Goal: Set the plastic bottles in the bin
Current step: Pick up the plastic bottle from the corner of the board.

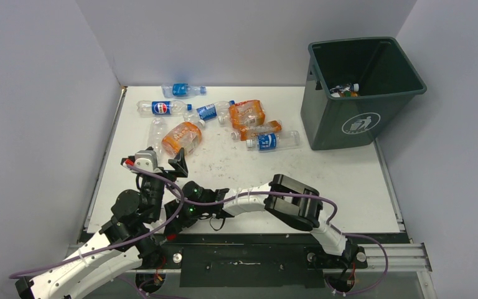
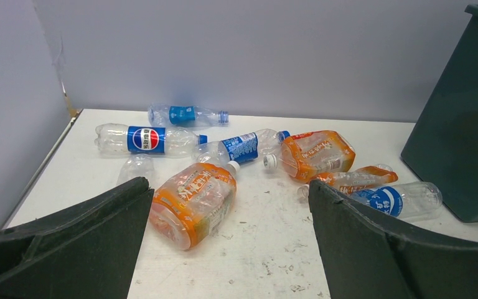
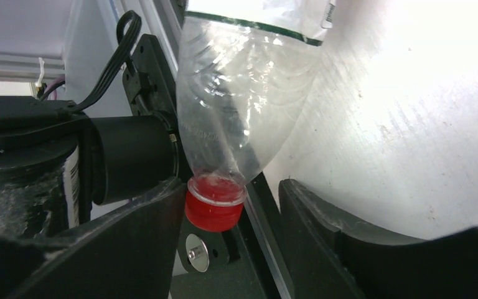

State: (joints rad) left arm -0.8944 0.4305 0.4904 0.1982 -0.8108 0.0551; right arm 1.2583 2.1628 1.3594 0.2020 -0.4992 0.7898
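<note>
Centring the right tool (image 3: 233,190), jaws apart astride the clear bottle (image 3: 243,112), should prevent slipping; left tool (image 2: 229,185) gapes wide

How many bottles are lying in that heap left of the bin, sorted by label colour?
Orange-label bottles: 3
Blue-label bottles: 4
Bare clear bottle: 1
Total: 8
</note>
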